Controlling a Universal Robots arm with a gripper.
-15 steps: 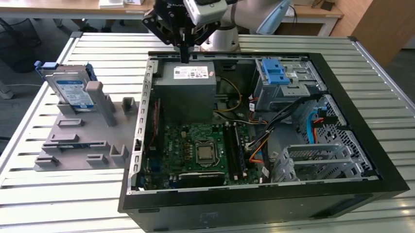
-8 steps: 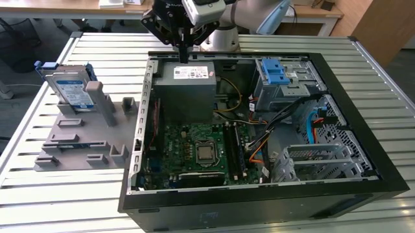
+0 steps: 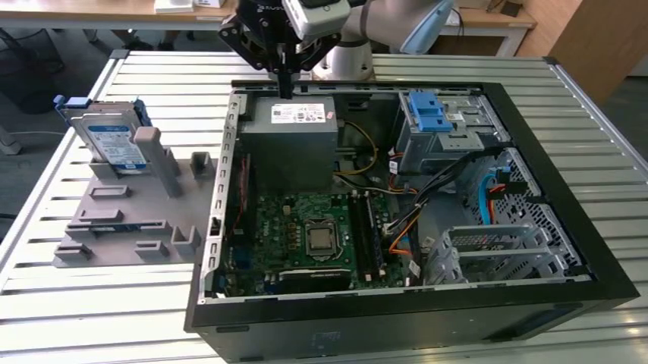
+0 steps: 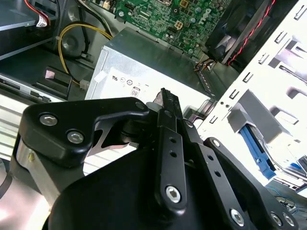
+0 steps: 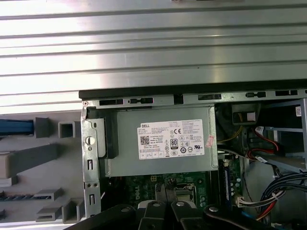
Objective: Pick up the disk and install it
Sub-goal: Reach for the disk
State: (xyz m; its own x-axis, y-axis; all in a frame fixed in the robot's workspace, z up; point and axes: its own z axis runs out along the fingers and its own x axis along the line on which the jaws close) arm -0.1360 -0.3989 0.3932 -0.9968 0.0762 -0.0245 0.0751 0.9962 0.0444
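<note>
The end effector [image 4: 165, 96], pressed together and empty, hangs over the power supply [image 3: 294, 148], far from the disk [image 3: 109, 140].

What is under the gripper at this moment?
The grey power supply with its white sticker, inside the open computer case, lies under the gripper. Whatever is beneath the power supply is covered by it. The disk stands apart, upright in the grey holder.

Slatted metal bench [image 3: 91, 311], bearing:
- Open black computer case [image 3: 405, 322], containing a grey power supply [image 3: 294, 148] with white sticker, green motherboard [image 3: 294, 235], blue-latched metal drive bay [image 3: 445, 129] and loose cables [image 3: 405, 227].
- Grey slotted fixture [image 3: 121, 224], beside the case at the exterior view's left.
</note>
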